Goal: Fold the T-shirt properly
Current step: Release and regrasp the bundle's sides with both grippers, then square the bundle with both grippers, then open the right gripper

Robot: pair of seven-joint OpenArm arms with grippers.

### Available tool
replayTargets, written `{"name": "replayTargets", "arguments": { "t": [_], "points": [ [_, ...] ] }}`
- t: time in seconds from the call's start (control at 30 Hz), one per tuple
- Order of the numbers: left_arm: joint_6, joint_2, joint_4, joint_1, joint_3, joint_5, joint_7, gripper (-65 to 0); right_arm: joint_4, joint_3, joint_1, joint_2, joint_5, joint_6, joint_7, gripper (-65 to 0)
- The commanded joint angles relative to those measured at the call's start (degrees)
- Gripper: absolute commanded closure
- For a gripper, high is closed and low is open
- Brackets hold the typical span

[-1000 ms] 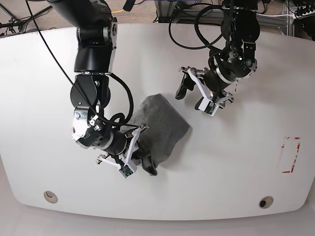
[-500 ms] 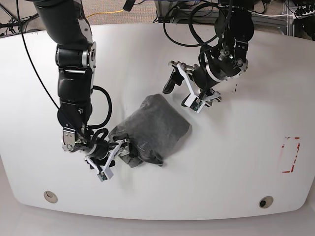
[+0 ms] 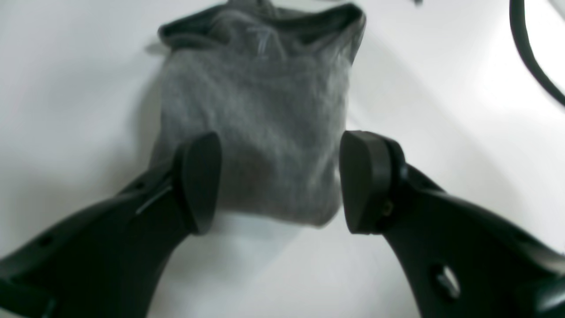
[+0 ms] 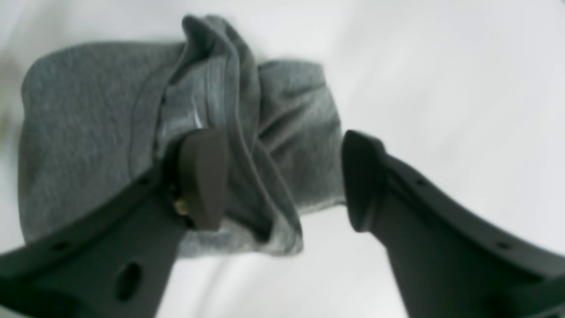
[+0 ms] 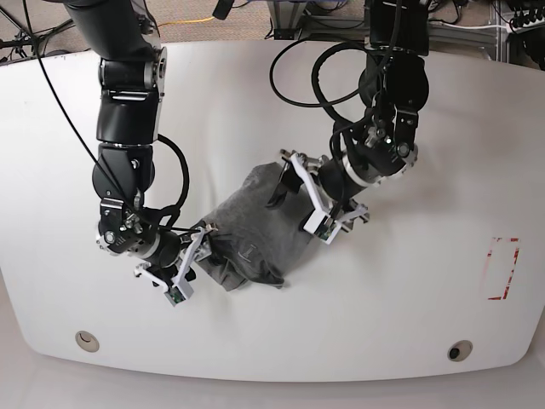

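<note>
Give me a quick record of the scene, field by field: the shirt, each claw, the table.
garment: grey T-shirt, folded into a compact, wrinkled bundle
location: middle of the white table
left claw: open, jaws to either side of the bundle's near edge, not closed on fabric
right claw: open at the bundle's opposite end, one finger above a raised fold
fold state: loose ridge of cloth standing up at the right claw's end, not flat
other: red-outlined rectangle near the table edge

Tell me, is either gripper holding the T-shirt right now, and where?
Neither. The left gripper stands open over one end of the T-shirt; the right gripper is open at the bunched end, one finger above a fold.
</note>
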Motion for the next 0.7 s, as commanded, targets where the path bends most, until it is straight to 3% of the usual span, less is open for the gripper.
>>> {"name": "replayTargets", "arguments": {
  "t": [0.0,0.13,0.23,0.53,0.67],
  "points": [
    [1.3,2.2,-3.9,-4.3,0.1,2.7,-1.2,-39.0,1.7,3.1,1.1,0.5,0.7,0.0,-0.7,-30.9],
    [1.6,4.5,-9.3,-8.0,-0.1,5.4,-1.4,-39.0,5.3,7.4,-1.5,0.4,1.1,0.0,-6.3,-19.3],
    [1.6,4.5,-12.4,-9.9,-1.9,5.7,-3.3,-39.0,6.4,8.4,-2.9,-0.6,1.2,0.0,-7.4,-15.1],
    [1.6,4.4,-18.3,-10.1,-8.6,5.8,-10.3,-39.0,7.4,8.6,-7.1,-3.5,1.0,0.0,-8.6,-16.0],
    [3.2,4.3,-23.5,-10.4,-12.2,5.8,-13.0,-39.0,3.2,8.3,-6.5,-3.9,0.6,0.0,-4.7,-16.0]
  ]
}}
